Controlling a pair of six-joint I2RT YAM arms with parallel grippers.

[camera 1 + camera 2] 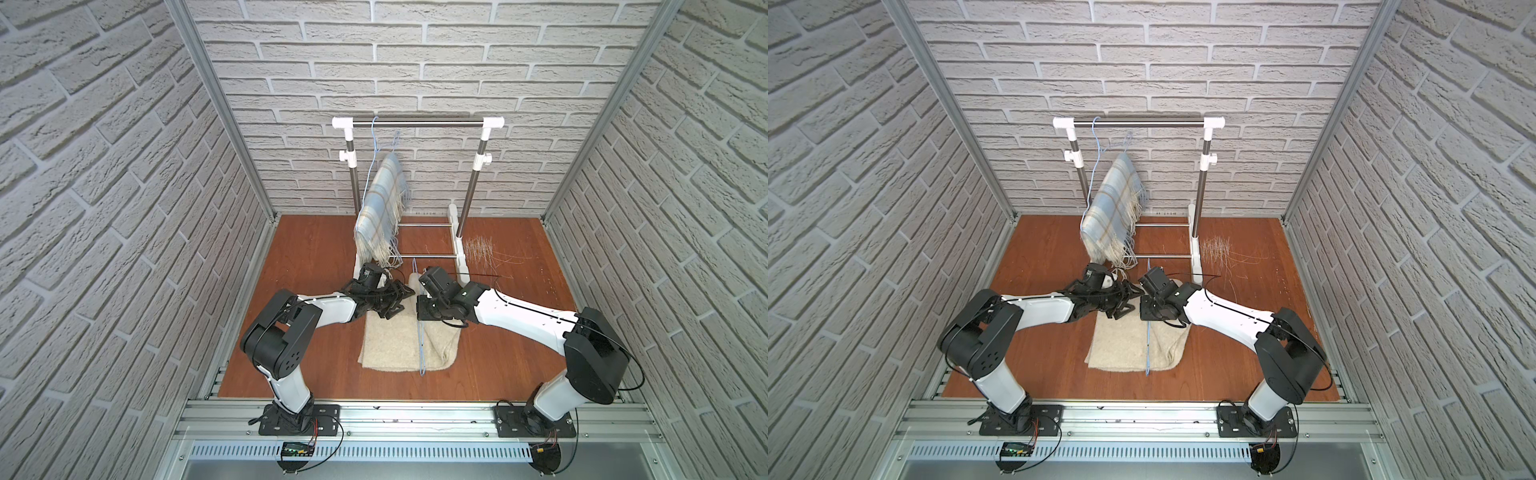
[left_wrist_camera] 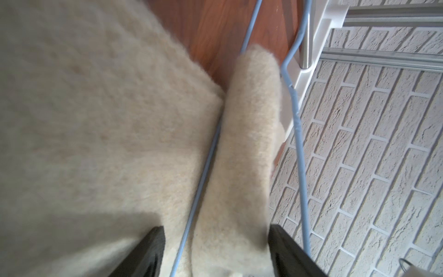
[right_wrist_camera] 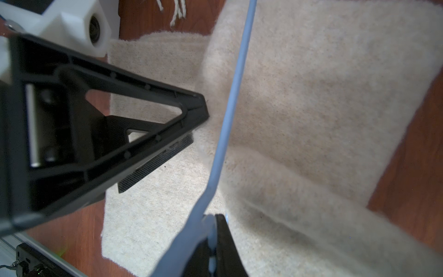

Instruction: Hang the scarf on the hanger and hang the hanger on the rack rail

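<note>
The scarf [image 1: 395, 340] by my left gripper [image 1: 405, 299] looks like soft, fuzzy cloth. The hanger [image 3: 236, 96] in my right gripper [image 3: 212, 221] is thin, smooth blue wire. Both grippers are dull black plastic. Past them, the rack [image 1: 417, 123] has a shiny metal bar and white plastic corners. The table [image 1: 316, 257] is smooth wood.

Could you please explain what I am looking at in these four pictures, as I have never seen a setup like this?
These are two robot arms, each ending in a gripper. Two pictures look down from two cameras overhead; the other two come from cameras on the wrists. On the wooden floor lies a beige scarf; behind it stands a rack where a plaid scarf already hangs. The right gripper is shut on a blue hanger, held over the beige scarf. The left gripper is open, with a raised fold of that scarf between its jaws.
</note>
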